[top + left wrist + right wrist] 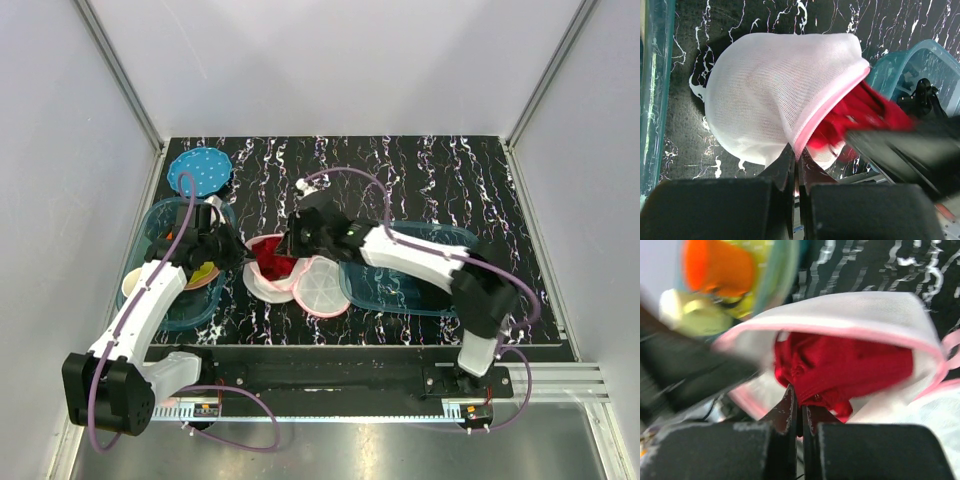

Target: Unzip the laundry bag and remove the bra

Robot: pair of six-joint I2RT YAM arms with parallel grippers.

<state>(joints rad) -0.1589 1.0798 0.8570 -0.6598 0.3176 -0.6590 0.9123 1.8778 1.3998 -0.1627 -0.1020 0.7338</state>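
The small round white mesh laundry bag with pink zipper trim (322,287) lies unzipped on the black, white-veined tabletop (450,180). It sits between the left clear teal plastic tub (190,312) and the right clear teal plastic tub (395,292). One domed half lies flat. The other is tipped up because the left pincer (796,152) is pinched shut on its pink rim, seemingly to anchor the bag while the garment is drawn out. The bright red soft fabric bra (840,360) sits in that raised half, partly spilling past the rim, and the right pincer (799,396) is clamped on its near fold. The left tub holds orange and yellow items (715,265). What the right tub holds is hard to tell, since the arm covers much of it.
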